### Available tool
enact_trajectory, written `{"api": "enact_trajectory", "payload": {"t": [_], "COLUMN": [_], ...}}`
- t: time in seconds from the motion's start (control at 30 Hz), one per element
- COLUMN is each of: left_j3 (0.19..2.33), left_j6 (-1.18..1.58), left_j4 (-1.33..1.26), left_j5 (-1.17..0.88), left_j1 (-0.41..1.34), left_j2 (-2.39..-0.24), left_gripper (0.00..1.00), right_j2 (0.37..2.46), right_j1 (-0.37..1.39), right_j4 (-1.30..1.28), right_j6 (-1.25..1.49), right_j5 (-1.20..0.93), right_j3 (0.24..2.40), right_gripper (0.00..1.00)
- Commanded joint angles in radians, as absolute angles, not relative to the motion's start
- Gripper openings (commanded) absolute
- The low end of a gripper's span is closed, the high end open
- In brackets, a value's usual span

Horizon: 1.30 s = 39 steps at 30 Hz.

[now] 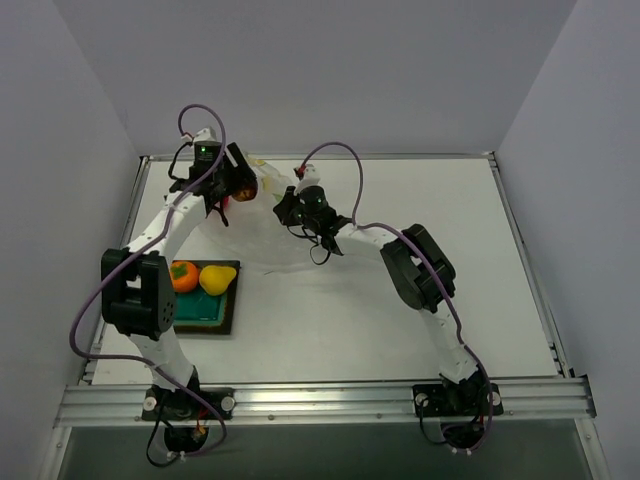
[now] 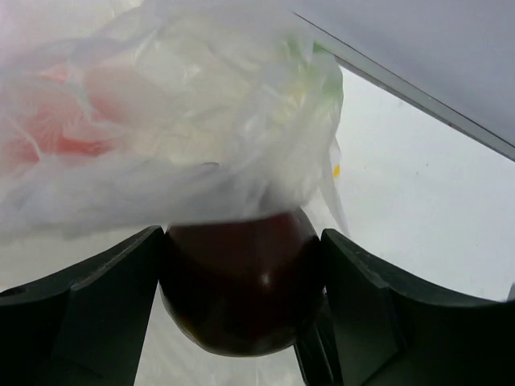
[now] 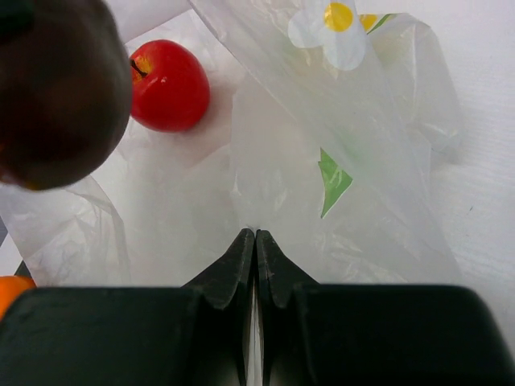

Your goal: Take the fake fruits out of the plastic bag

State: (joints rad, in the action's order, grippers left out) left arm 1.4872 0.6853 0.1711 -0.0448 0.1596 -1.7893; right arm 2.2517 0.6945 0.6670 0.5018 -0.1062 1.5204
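The left gripper is clamped on the dark red fruit, one finger pressed against each side of it. In the overhead view the pair sits in the upper left of the table, at the left edge of the plastic bag. In the left wrist view the bag's crumpled film drapes over the top of that fruit. The right gripper is closed, its tips meeting on a fold of the bag's film, just left of centre in the overhead view. The red apple lies on the film in the upper left of the right wrist view; no film covers it. The orange fruit and the yellow pear-like fruit sit side by side, touching, at the far end of the green tray, left of centre and just beside the bag's near edge.
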Motion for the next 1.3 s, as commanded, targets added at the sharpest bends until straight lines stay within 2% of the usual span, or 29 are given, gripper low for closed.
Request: {"api": "enact_trajectory", "payload": {"t": [0.0, 0.1, 0.23, 0.3, 0.43, 0.6, 0.77, 0.97, 1.1, 1.27], "left_j3": [1.451, 1.392, 1.203, 1.05, 0.84, 0.724, 0.631, 0.583, 0.546, 0.512], "left_j6": [0.66, 0.647, 0.646, 0.666, 0.722, 0.846, 0.925, 0.945, 0.913, 0.91], "left_j4": [0.28, 0.305, 0.314, 0.346, 0.483, 0.708, 0.746, 0.681, 0.605, 0.525], "left_j5": [-0.087, -0.147, -0.134, -0.033, 0.163, 0.357, 0.462, 0.492, 0.514, 0.488], "left_j1": [0.15, 0.149, 0.147, 0.146, 0.135, 0.124, 0.115, 0.098, 0.081, 0.058], "left_j2": [-1.689, -1.605, -1.336, -1.206, -0.81, -0.553, -0.523, -0.623, -0.666, -0.738], "left_gripper": [0.33, 0.31, 0.28, 0.27, 0.26, 0.27, 0.27, 0.27, 0.43, 0.45], "right_j2": [2.252, 2.238, 2.211, 2.204, 2.195, 2.187, 2.184, 2.184, 2.183, 2.169], "right_j1": [0.689, 0.684, 0.68, 0.68, 0.678, 0.675, 0.676, 0.675, 0.673, 0.673], "right_j4": [0.713, 0.71, 0.707, 0.707, 0.709, 0.733, 0.742, 0.744, 0.75, 0.768], "right_j6": [0.523, 0.525, 0.514, 0.511, 0.505, 0.518, 0.523, 0.514, 0.512, 0.514], "right_j5": [-0.071, -0.072, -0.08, -0.086, -0.101, -0.141, -0.179, -0.225, -0.238, -0.245], "right_j3": [1.571, 1.568, 1.545, 1.537, 1.52, 1.508, 1.508, 1.509, 1.502, 1.479], "right_gripper": [0.0, 0.0, 0.0, 0.0, 0.0, 0.0, 0.0, 0.0, 0.0, 0.0]}}
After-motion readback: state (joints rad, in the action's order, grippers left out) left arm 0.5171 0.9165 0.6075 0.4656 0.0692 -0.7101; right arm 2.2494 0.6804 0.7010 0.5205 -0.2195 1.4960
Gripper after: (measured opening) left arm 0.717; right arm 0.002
